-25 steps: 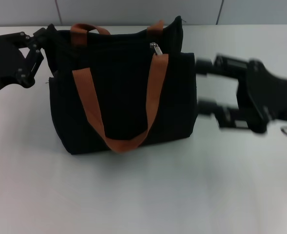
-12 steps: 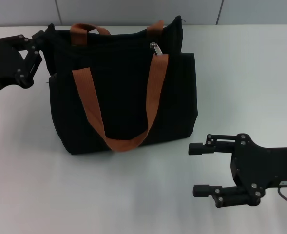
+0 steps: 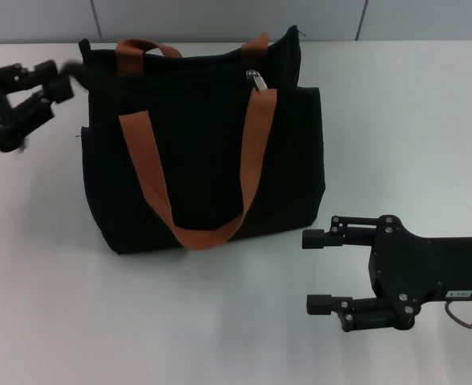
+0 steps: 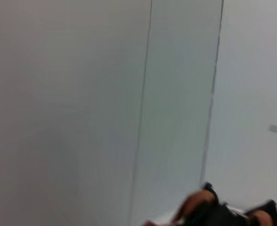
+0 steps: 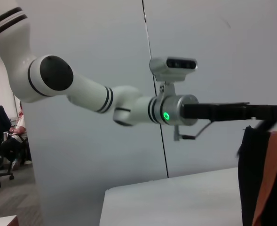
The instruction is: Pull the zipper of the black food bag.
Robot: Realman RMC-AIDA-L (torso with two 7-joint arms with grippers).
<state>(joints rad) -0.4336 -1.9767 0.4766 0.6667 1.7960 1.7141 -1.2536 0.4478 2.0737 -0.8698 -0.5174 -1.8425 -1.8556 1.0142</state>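
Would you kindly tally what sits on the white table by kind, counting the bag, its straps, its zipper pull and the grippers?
Black food bag: 1
Orange-brown straps: 2
Silver zipper: 1
Grippers, left gripper and right gripper: 2
Total: 6

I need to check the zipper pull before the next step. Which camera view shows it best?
The head view: the silver zipper shows at the top edge of the black food bag. The wrist views show only parts of the bag, no pull tab.
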